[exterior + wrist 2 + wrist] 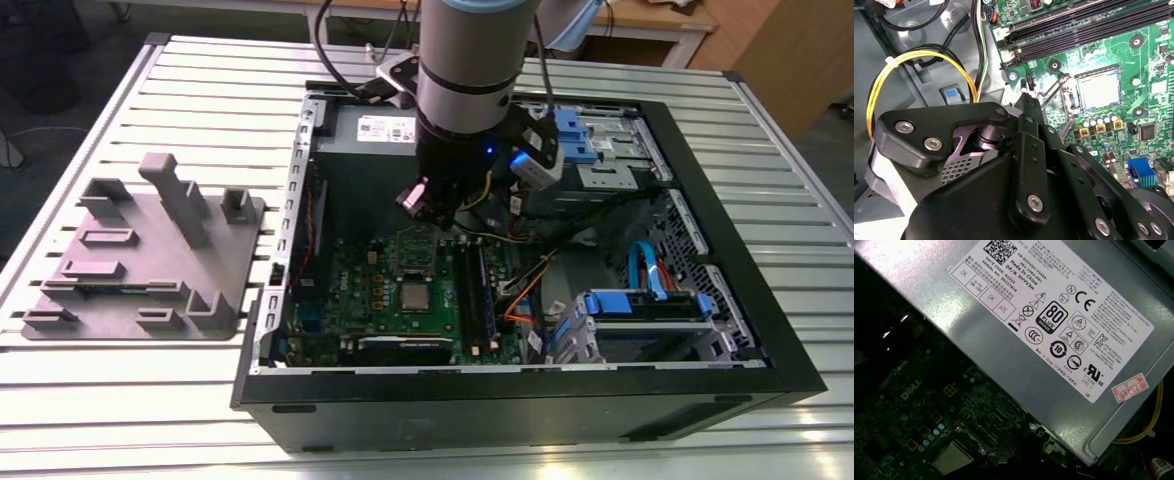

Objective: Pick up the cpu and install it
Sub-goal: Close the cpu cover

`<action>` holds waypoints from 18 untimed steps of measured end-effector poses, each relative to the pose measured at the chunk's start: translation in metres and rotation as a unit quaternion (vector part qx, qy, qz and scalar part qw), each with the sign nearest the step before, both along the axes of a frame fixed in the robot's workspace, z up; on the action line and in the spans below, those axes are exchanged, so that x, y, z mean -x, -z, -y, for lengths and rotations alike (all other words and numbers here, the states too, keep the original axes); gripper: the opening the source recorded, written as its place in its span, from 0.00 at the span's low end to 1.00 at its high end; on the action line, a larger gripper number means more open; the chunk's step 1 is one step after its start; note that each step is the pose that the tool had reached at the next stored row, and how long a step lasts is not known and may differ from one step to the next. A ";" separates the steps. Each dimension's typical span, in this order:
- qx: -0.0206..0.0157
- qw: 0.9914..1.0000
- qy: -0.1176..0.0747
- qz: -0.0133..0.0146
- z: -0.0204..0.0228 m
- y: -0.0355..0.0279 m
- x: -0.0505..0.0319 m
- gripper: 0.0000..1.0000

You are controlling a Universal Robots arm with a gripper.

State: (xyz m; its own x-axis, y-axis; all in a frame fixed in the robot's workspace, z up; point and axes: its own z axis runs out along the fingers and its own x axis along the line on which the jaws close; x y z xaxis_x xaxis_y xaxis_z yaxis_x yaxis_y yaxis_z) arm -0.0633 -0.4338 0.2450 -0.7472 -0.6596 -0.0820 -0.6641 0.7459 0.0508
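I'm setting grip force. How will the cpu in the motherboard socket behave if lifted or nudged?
The cpu looks thin, flat and metal-topped, so probably stiff and light. Its smooth silvery face may be slippery. Lying flat in the socket, it shouldn't roll or tip, though its low edges likely offer little grip.

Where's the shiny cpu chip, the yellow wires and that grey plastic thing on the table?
cpu (1097, 88): second wrist view, middle of its silvery top.
yellow wires (924, 54): second wrist view, top of the loop.
grey plastic fixture (187, 205): exterior view, its tall upright post.
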 end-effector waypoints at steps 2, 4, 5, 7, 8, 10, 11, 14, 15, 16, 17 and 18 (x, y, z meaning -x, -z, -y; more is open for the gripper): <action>0.000 1.000 0.000 0.000 0.0008 -0.0005 0.0000 0.10; 0.000 1.000 -0.001 0.000 0.0018 -0.0011 0.0000 0.10; 0.000 1.000 -0.001 0.000 0.0022 -0.0015 0.0000 0.10; 0.000 1.000 -0.002 0.000 0.0029 -0.0022 0.0000 0.10; 0.000 1.000 -0.002 0.000 0.0033 -0.0025 0.0000 0.10; 0.000 1.000 -0.003 0.000 0.0038 -0.0028 0.0000 0.10; 0.000 1.000 -0.003 0.000 0.0042 -0.0028 0.0000 0.10; 0.000 1.000 -0.004 0.000 0.0052 -0.0029 0.0004 0.10; 0.000 1.000 -0.004 0.000 0.0056 -0.0030 0.0005 0.10; 0.000 1.000 -0.005 0.000 0.0059 -0.0030 0.0005 0.10; 0.000 1.000 -0.005 0.000 0.0063 -0.0031 0.0006 0.10; 0.000 1.000 -0.006 0.000 0.0068 -0.0031 0.0007 0.10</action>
State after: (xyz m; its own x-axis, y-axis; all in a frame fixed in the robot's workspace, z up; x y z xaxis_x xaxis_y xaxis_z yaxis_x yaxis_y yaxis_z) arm -0.0639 -0.4406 0.2481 -0.7392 -0.6685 -0.0822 -0.6730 0.7379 0.0505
